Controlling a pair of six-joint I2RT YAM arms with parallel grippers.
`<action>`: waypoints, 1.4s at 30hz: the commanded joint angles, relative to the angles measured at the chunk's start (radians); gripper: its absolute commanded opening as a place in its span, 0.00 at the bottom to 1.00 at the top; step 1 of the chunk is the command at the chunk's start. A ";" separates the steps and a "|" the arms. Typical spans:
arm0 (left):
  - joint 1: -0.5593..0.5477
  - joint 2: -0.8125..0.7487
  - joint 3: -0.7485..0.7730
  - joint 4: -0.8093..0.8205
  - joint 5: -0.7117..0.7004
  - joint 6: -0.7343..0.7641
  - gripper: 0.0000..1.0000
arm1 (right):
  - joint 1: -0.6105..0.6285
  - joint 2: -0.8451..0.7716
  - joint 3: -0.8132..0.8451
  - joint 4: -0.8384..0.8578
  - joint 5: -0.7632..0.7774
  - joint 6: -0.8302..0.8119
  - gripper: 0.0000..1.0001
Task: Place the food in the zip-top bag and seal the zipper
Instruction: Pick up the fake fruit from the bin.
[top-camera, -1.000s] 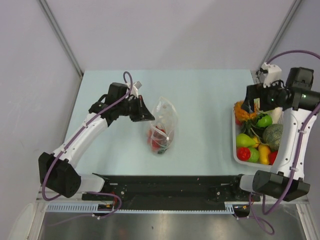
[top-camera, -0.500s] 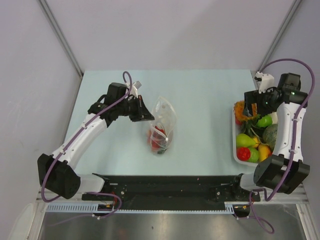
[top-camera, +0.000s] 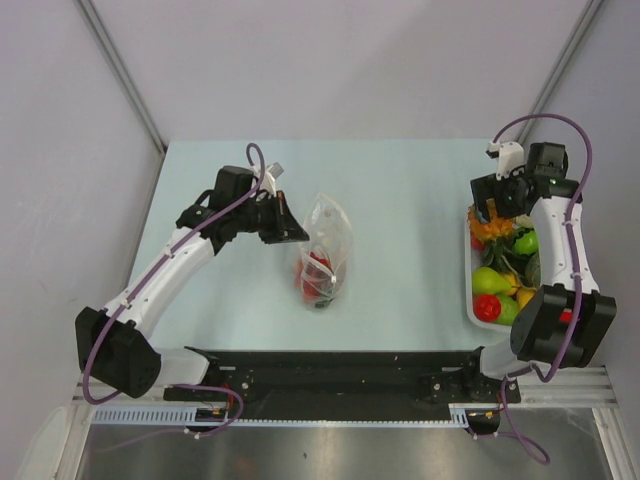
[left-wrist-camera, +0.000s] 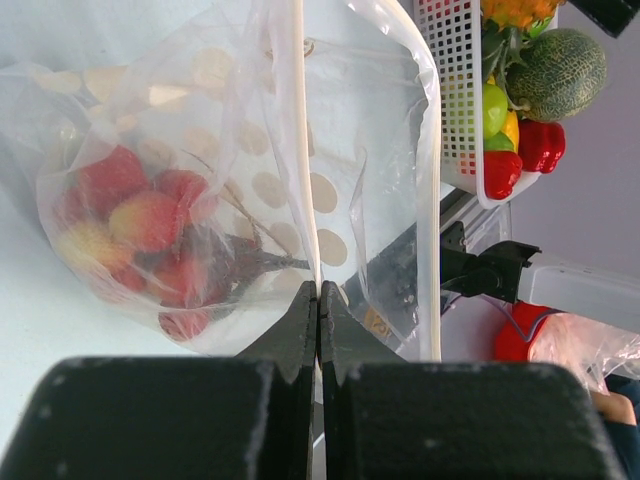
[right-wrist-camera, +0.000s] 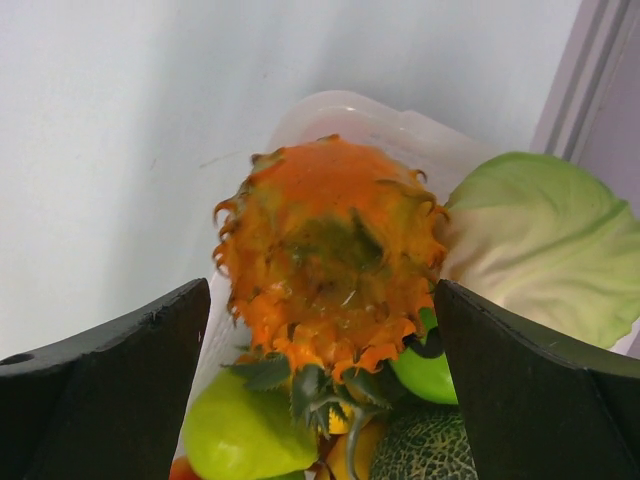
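The zip-top bag (top-camera: 327, 245) lies mid-table, several red pieces of food (top-camera: 314, 276) inside it. My left gripper (top-camera: 296, 232) is shut on the bag's left mouth edge. In the left wrist view its closed tips (left-wrist-camera: 319, 300) pinch the white zipper strip (left-wrist-camera: 297, 130), and the bag (left-wrist-camera: 200, 150) hangs open beyond with red fruits (left-wrist-camera: 130, 210) in it. My right gripper (top-camera: 487, 210) hovers open over the far end of the tray. Its fingers (right-wrist-camera: 120, 380) straddle the orange ruffled piece (right-wrist-camera: 335, 250) without touching it.
A white mesh tray (top-camera: 469, 290) at the table's right edge holds more food: a green pear (right-wrist-camera: 245, 435), a netted melon (left-wrist-camera: 560, 70), red peppers (left-wrist-camera: 540, 145) and a pale leaf (right-wrist-camera: 540, 240). A grey wall post rises just right of the tray.
The right arm has come down and a little left over the tray; its open gripper now sits over the orange ruffled piece. The left gripper and bag have not moved.
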 joint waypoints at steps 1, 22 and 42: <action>-0.005 -0.005 -0.010 0.030 0.024 0.029 0.00 | 0.001 0.025 -0.025 0.104 0.041 0.006 1.00; -0.005 0.003 -0.024 0.035 0.033 0.025 0.00 | -0.028 0.034 -0.127 0.079 -0.048 -0.003 0.88; -0.005 0.003 -0.027 0.035 0.033 0.017 0.00 | -0.051 -0.188 -0.095 -0.002 -0.126 0.042 0.36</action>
